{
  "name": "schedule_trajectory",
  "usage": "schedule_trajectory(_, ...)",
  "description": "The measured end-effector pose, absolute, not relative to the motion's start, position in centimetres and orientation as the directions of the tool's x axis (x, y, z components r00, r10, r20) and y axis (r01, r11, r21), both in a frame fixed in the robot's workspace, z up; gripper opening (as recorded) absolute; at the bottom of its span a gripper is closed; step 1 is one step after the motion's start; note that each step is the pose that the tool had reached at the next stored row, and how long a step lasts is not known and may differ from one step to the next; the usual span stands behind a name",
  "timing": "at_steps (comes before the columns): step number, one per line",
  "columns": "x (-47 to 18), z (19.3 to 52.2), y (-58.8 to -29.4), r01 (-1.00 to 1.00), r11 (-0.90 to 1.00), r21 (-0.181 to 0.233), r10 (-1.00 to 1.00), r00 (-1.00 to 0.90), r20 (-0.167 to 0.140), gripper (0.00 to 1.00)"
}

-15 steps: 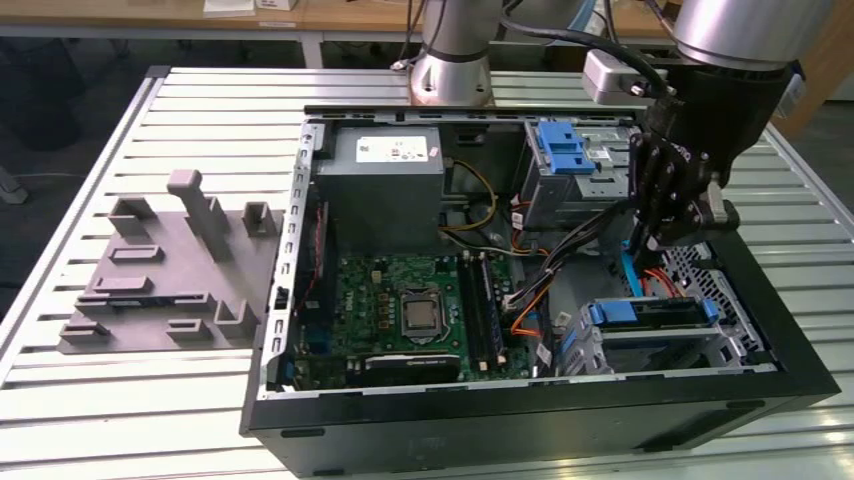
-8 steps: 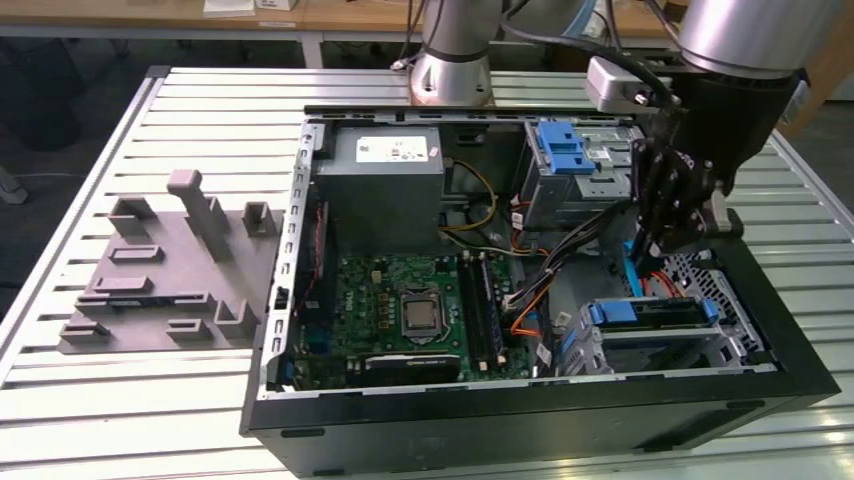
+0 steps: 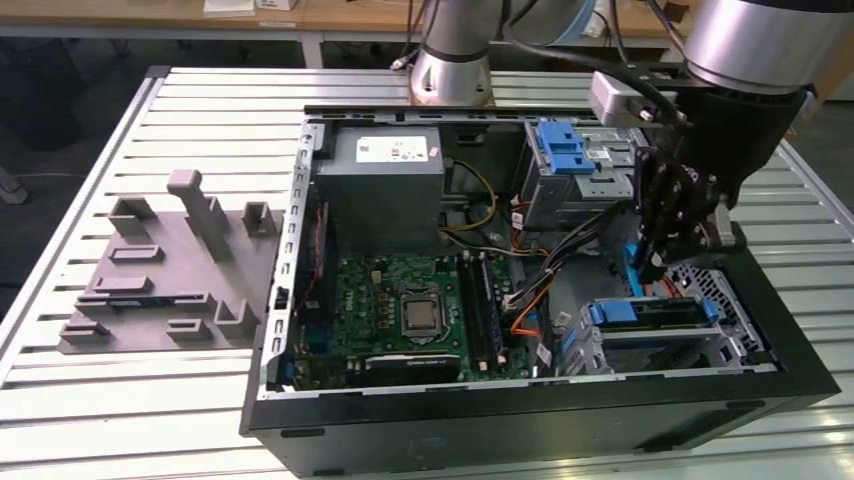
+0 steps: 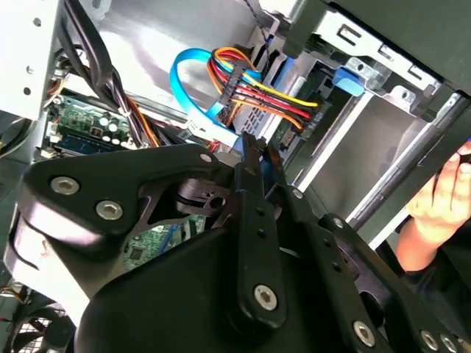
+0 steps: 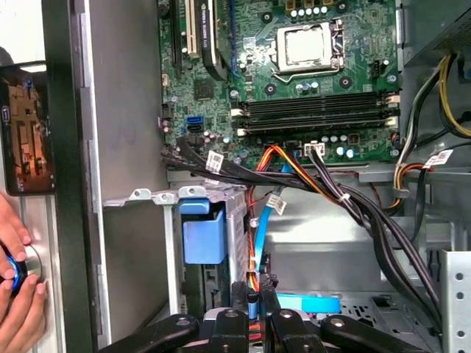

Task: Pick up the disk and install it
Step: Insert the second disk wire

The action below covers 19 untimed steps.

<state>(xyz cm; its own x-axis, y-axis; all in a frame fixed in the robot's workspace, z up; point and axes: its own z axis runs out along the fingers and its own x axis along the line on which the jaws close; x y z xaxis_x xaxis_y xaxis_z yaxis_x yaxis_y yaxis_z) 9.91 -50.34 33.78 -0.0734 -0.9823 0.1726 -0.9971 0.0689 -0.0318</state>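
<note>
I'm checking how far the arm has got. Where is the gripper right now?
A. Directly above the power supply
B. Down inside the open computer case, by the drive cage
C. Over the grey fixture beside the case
B: in the exterior view the gripper hangs inside the open computer case, just above the drive cage at the exterior view's right, well away from the power supply.

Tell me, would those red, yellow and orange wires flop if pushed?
Probably floppy: the wires bend in loose curves. Likely light, too, being thin. They would probably spring back rather than move away, since they end in a black plug.
</note>
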Motion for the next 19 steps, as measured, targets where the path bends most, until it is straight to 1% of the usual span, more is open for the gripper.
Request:
schedule_trajectory(11,10.1,33.8,-51.9,-0.997,0.069,-0.032,-0.982,-0.073,0.173,0.19)
schedule_trajectory(19,10.1,33.6,-52.3,-0.997,0.069,-0.032,-0.982,-0.073,0.173,0.19)
